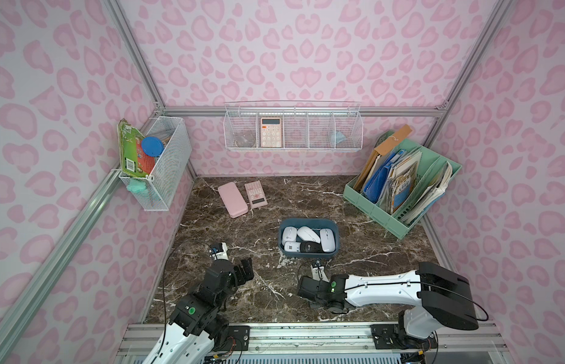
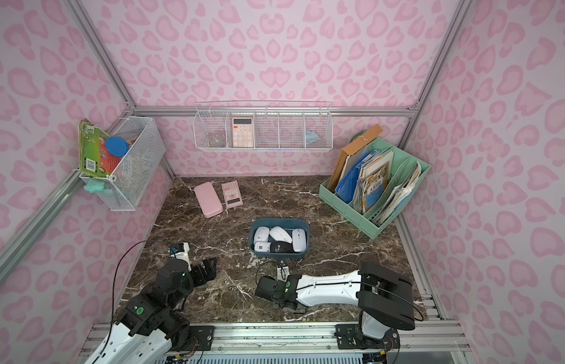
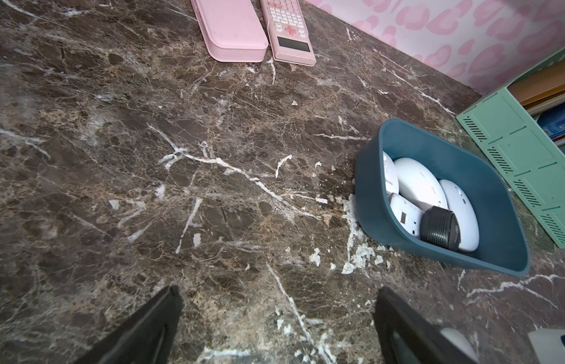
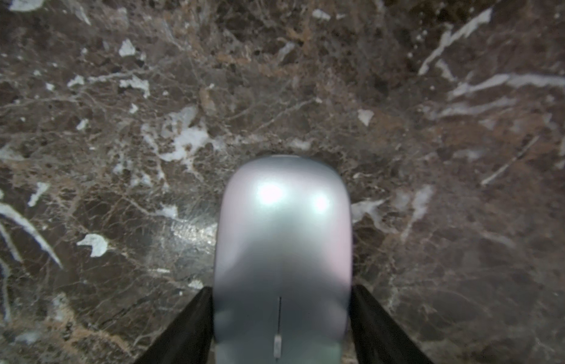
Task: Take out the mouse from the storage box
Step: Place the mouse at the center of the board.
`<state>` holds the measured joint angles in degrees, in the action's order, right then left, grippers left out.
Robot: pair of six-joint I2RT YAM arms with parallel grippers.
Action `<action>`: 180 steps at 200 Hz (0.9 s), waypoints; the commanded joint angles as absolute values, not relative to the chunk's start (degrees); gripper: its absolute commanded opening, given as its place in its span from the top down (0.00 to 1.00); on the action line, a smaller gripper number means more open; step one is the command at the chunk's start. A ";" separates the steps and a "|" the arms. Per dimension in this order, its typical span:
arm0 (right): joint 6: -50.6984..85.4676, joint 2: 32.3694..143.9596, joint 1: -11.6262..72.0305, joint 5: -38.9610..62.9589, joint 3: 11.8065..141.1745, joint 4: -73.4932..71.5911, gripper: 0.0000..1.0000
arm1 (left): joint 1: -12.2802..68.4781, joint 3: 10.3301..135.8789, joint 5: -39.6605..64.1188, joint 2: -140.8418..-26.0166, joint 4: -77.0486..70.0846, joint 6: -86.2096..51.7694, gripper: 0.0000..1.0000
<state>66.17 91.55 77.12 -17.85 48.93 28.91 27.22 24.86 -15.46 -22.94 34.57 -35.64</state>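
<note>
The dark teal storage box [image 1: 307, 254] [image 2: 278, 254] sits mid-table with several white mice [image 1: 309, 234] and a black one [image 1: 310, 246] inside; the left wrist view shows its wall [image 3: 371, 201]. In the right wrist view a silvery-white mouse [image 4: 282, 227] lies low over the marble between the two black fingers of my right gripper [image 4: 282, 290], which press its sides. In both top views that gripper [image 1: 306, 291] is just in front of the box, and the held mouse is hidden under it. My left gripper [image 3: 278, 291] [image 1: 246, 268] hangs open and empty to the left.
A pink case [image 1: 232, 200] and pink calculator [image 1: 256, 193] lie at the back left of the table. A mint-green file rack [image 1: 401, 186] stands back right. White wire baskets [image 1: 292, 130] [image 1: 158, 160] hang on the walls.
</note>
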 commanded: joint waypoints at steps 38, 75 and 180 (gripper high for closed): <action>65.25 85.06 76.32 -24.93 49.14 34.55 0.20 | 27.16 25.11 -14.26 -26.46 32.05 -34.41 0.01; 58.86 69.55 69.10 -28.18 44.03 34.15 0.21 | 27.25 30.82 -5.20 -35.34 28.74 -34.31 0.01; 39.90 42.66 38.82 -7.44 21.34 10.55 0.19 | 34.54 66.09 10.31 -82.37 38.62 -26.99 0.02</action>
<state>45.28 42.57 41.25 -13.72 22.92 16.32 33.04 60.77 8.40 -75.68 33.95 -31.35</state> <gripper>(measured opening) 0.814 0.979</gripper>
